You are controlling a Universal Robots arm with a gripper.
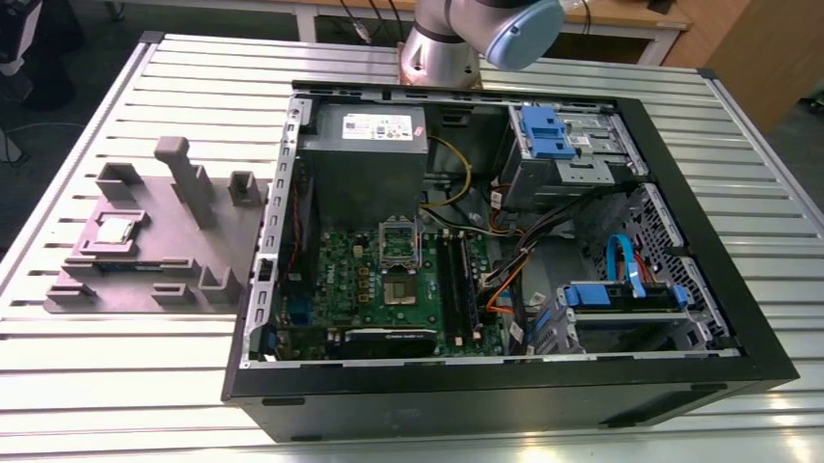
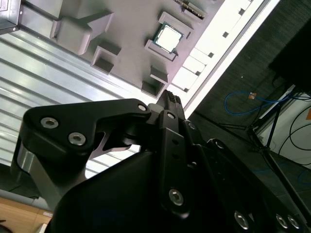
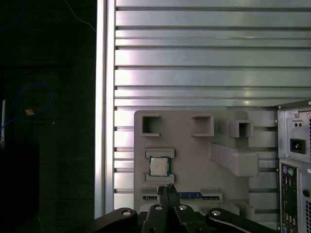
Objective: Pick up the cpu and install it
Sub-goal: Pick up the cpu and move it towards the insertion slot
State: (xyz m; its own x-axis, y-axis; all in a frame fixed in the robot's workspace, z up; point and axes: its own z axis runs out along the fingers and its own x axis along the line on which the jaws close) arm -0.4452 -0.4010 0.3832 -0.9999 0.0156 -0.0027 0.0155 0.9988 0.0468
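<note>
The cpu, a small flat square chip with a pale silvery metal top and a thin dark rim, lies face-up in a shallow seat of the grey-purple moulded plastic holder, held between two low ledges. In the exterior view the holder rests on the slatted aluminium bench, between the bench's edge at the exterior view's left and the black open computer case. The cpu sits towards the holder's side away from the case.

The black two-fingered gripper hangs over the holder's edge, clear of the chip. Its fingers look pressed together with nothing between them, though the seam is slim and I would not swear to it. The cpu lies just ahead of the fingertips and a little off their line, well apart. Being square, it has no long axis; its sides run parallel with the holder's edges. The tips stand well above it.

The metal-framed socket with a dark centre lies inside the case, well apart from the chip.
</note>
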